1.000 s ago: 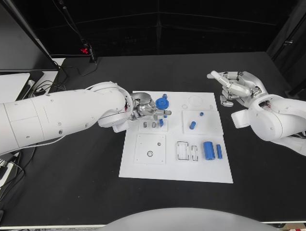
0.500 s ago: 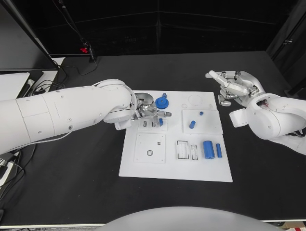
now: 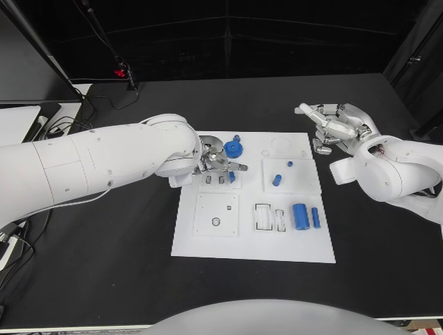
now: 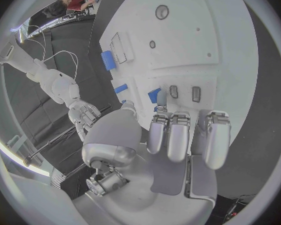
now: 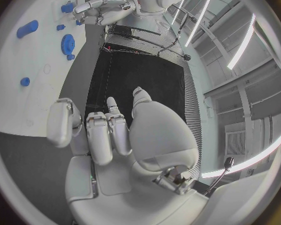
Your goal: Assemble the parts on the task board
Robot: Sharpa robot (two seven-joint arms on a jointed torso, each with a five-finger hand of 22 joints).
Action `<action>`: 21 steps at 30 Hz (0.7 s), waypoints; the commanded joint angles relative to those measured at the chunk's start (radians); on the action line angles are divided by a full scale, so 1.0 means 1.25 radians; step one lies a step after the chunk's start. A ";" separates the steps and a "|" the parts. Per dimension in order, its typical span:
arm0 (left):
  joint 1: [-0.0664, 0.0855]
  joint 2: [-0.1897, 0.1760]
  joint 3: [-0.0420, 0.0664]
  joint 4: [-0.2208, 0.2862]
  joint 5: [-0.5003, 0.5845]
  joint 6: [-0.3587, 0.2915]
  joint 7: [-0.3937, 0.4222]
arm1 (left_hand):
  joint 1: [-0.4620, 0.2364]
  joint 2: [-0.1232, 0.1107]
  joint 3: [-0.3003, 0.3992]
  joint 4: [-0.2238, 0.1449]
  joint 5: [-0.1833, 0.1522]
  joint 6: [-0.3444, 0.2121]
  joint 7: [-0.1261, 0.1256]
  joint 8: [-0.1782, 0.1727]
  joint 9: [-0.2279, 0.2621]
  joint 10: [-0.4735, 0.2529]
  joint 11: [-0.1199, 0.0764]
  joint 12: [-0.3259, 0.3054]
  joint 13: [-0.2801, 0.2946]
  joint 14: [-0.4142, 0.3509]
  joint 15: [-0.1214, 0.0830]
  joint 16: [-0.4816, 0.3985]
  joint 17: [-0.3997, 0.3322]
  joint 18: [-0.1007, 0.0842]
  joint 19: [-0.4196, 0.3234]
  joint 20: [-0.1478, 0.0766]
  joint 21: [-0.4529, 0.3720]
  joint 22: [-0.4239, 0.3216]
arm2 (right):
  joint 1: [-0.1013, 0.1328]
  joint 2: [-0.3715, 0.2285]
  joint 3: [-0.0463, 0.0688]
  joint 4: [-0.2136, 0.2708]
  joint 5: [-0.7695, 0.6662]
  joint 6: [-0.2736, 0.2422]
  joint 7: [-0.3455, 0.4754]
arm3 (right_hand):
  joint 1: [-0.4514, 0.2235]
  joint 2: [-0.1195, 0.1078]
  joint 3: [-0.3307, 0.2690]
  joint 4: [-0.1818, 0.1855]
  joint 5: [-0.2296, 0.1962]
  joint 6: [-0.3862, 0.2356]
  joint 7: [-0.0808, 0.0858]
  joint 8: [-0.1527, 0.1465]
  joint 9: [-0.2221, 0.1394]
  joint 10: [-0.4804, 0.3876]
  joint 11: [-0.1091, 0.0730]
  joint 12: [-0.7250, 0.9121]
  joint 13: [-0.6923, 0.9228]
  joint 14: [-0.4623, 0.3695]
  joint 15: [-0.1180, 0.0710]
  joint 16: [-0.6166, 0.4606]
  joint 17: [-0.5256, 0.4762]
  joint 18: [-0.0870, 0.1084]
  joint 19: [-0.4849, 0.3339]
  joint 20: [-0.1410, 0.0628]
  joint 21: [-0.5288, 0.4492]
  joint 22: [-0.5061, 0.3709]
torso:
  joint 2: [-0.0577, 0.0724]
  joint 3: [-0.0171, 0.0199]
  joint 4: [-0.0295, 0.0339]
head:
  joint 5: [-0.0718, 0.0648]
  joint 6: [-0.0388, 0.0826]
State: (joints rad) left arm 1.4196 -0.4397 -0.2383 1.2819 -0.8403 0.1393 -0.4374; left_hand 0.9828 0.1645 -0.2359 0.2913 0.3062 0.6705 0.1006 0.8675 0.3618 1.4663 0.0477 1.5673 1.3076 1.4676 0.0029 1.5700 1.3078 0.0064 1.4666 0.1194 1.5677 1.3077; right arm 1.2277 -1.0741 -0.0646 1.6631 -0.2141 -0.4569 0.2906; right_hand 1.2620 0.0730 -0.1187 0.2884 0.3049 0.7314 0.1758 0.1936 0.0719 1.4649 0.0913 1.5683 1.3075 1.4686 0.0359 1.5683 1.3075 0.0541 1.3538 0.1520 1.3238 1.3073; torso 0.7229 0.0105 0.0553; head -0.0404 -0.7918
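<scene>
Silver left hand (image 3: 217,162) is hovering over the upper left of the white rectangular task board (image 3: 251,248) on the black table (image 3: 111,237), its fingers curling together above a small blue peg (image 3: 232,177); whether they are pinching it I cannot tell. Just beside it a blue gear-shaped part (image 3: 234,149) is lying. Lower right, a blue cylinder (image 3: 301,216) is lying with its long axis running toward the robot. Right hand (image 3: 337,128) is hanging spread over the table, beside the board's far right corner.

I see a white task board (image 3: 251,241) on my black table (image 3: 111,237), blue parts (image 3: 302,217), silver hands.
</scene>
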 commanded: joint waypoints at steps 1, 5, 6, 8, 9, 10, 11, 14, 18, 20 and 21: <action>0.000 0.006 0.001 -0.005 -0.003 0.016 -0.022 | 0.010 0.001 -0.002 -0.001 0.004 0.007 -0.002 -0.006 0.002 0.084 -0.007 0.003 0.211 0.083 -0.007 0.001 0.210 -0.005 0.083 -0.006 0.002 0.210 | 0.001 0.001 0.000 0.001 0.003 0.007 0.001 | -0.001 0.008 -0.005 0.000 0.003 -0.006 0.000 0.006 0.000 0.085 0.006 0.002 0.211 0.082 0.006 0.002 0.211 0.014 -0.003 0.000 -0.003 0.126 | 0.001 -0.0001 0.0011 | -0.001 -0.001; -0.001 0.011 0.001 -0.009 -0.003 0.018 -0.025 | 0.019 0.004 -0.001 -0.001 0.007 0.010 -0.002 -0.012 0.005 0.084 -0.008 0.003 0.211 0.083 -0.008 0.001 0.210 -0.005 0.083 -0.007 0.002 0.210 | 0.000 0.002 0.000 0.000 0.003 0.007 0.001 | -0.001 0.008 -0.005 0.000 0.003 -0.006 0.000 0.006 0.000 0.085 0.006 0.002 0.211 0.082 0.006 0.002 0.211 0.014 -0.003 0.000 -0.003 0.126 | 0.000 -0.0006 0.0005 | 0.000 -0.002; -0.001 0.012 0.001 -0.010 -0.003 0.020 -0.025 | 0.026 0.007 0.000 0.000 0.013 0.012 -0.003 -0.016 0.007 0.084 -0.009 0.003 0.211 0.083 -0.008 0.001 0.210 -0.005 0.083 -0.007 0.002 0.210 | 0.000 0.002 0.000 0.000 0.003 0.008 0.000 | -0.001 0.008 -0.005 0.000 0.003 -0.006 0.000 0.006 0.000 0.085 0.006 0.002 0.211 0.082 0.006 0.002 0.211 0.014 -0.003 0.000 -0.003 0.126 | 0.000 -0.0006 0.0004 | 0.000 -0.002; -0.001 0.014 0.001 -0.013 -0.003 0.020 -0.027 | 0.041 0.010 0.003 0.000 0.029 0.015 -0.004 -0.024 0.012 0.084 -0.010 0.003 0.211 0.083 -0.010 0.001 0.210 -0.005 0.083 -0.009 0.002 0.210 | 0.000 0.003 0.000 0.000 0.003 0.008 0.000 | 0.000 0.008 -0.005 -0.001 0.004 -0.007 0.000 0.007 0.000 0.085 0.006 0.002 0.211 0.082 0.006 0.002 0.211 0.014 -0.004 0.000 -0.003 0.125 | 0.001 -0.0004 0.0004 | 0.000 -0.002; -0.001 0.015 0.001 -0.014 -0.003 0.021 -0.028 | 0.046 0.010 0.002 0.001 0.037 0.016 -0.005 -0.028 0.015 0.084 -0.010 0.003 0.211 0.083 -0.010 0.001 0.210 -0.005 0.083 -0.009 0.002 0.210 | 0.000 0.003 0.000 0.000 0.003 0.008 0.000 | 0.001 0.009 -0.005 -0.001 0.004 -0.008 0.000 0.008 0.000 0.085 0.007 0.002 0.211 0.082 0.007 0.002 0.211 0.014 -0.004 0.000 -0.004 0.125 | 0.001 -0.0004 0.0006 | -0.001 -0.002; -0.002 0.016 0.001 -0.015 -0.003 0.021 -0.029 | 0.049 0.011 0.002 0.000 0.043 0.018 -0.005 -0.030 0.017 0.084 -0.011 0.003 0.211 0.083 -0.011 0.001 0.210 -0.005 0.083 -0.010 0.002 0.210 | 0.000 0.003 -0.001 -0.001 0.003 0.008 0.000 | 0.001 0.009 -0.005 -0.001 0.004 -0.008 0.000 0.008 0.000 0.085 0.007 0.002 0.211 0.082 0.007 0.002 0.211 0.014 -0.004 0.000 -0.004 0.125 | 0.001 -0.0004 0.0011 | -0.001 -0.002; -0.002 0.016 0.001 -0.016 -0.003 0.021 -0.030 | 0.050 0.011 0.002 0.000 0.047 0.019 -0.005 -0.031 0.018 0.084 -0.011 0.003 0.211 0.083 -0.011 0.001 0.210 -0.005 0.083 -0.010 0.002 0.210 | 0.000 0.003 -0.001 -0.001 0.003 0.008 0.000 | 0.001 0.009 -0.005 -0.001 0.004 -0.008 0.000 0.008 0.000 0.085 0.007 0.002 0.211 0.082 0.007 0.002 0.211 0.014 -0.004 0.000 -0.004 0.125 | 0.000 -0.0004 0.0009 | -0.001 -0.003; -0.002 0.017 0.001 -0.018 -0.003 0.023 -0.033 | 0.060 0.014 0.003 0.000 0.060 0.022 -0.007 -0.037 0.023 0.084 -0.012 0.003 0.211 0.083 -0.012 0.001 0.210 -0.005 0.083 -0.011 0.002 0.210 | 0.000 0.003 -0.001 -0.001 0.003 0.007 -0.001 | 0.001 0.009 -0.005 -0.001 0.004 -0.008 0.000 0.008 0.000 0.085 0.007 0.002 0.211 0.082 0.007 0.002 0.211 0.014 -0.004 0.000 -0.004 0.125 | 0.000 -0.0004 0.0005 | -0.002 -0.003; -0.002 0.020 0.001 -0.020 -0.003 0.022 -0.032 | 0.071 0.015 0.005 0.000 0.067 0.025 -0.008 -0.042 0.029 0.084 -0.013 0.003 0.211 0.083 -0.013 0.001 0.210 -0.005 0.083 -0.012 0.002 0.210 | 0.000 0.003 -0.001 -0.001 0.003 0.007 -0.002 | 0.001 0.009 -0.005 -0.001 0.004 -0.008 0.000 0.008 0.000 0.085 0.007 0.002 0.211 0.082 0.007 0.002 0.211 0.014 -0.004 0.000 -0.004 0.125 | 0.000 -0.0002 0.0009 | -0.002 -0.004; -0.002 0.022 0.001 -0.021 -0.003 0.021 -0.031 | 0.072 0.015 0.006 0.000 0.068 0.026 -0.008 -0.042 0.029 0.084 -0.014 0.003 0.211 0.083 -0.013 0.001 0.210 -0.005 0.083 -0.012 0.002 0.210 | 0.000 0.003 -0.001 -0.002 0.003 0.006 -0.002 | 0.001 0.009 -0.005 -0.001 0.004 -0.008 0.000 0.008 0.000 0.085 0.007 0.002 0.211 0.082 0.007 0.002 0.211 0.014 -0.004 0.000 -0.004 0.125 | 0.000 -0.0002 0.0006 | -0.002 -0.004; -0.002 0.023 0.001 -0.022 -0.003 0.021 -0.031 | 0.075 0.016 0.006 0.000 0.069 0.028 -0.009 -0.043 0.031 0.084 -0.014 0.003 0.211 0.083 -0.013 0.001 0.210 -0.005 0.083 -0.012 0.002 0.210 | 0.000 0.003 -0.001 -0.002 0.003 0.007 -0.003 | 0.001 0.009 -0.005 -0.001 0.004 -0.008 0.000 0.008 0.000 0.085 0.007 0.002 0.211 0.082 0.007 0.002 0.211 0.014 -0.004 0.000 -0.004 0.125 | 0.000 -0.0003 0.0004 | -0.002 -0.004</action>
State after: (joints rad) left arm 1.4159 -0.4131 -0.2383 1.2556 -0.8408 0.1562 -0.4696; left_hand 1.0663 0.1836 -0.2359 0.2913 0.3875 0.6972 0.0882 0.8178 0.3996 1.4642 0.0383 1.5673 1.3075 1.4644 -0.0075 1.5700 1.3076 0.0064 1.4664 0.1122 1.5677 1.3076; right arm 1.2261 -1.0709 -0.0663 1.6596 -0.2135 -0.4565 0.2854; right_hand 1.2626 0.0735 -0.1186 0.2884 0.3049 0.7298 0.1774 0.1998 0.0721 1.4649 0.0912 1.5683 1.3075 1.4651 0.0394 1.5683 1.3074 0.0540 1.3538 0.1520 1.3238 1.3073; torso 0.7234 0.0100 0.0561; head -0.0430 -0.7963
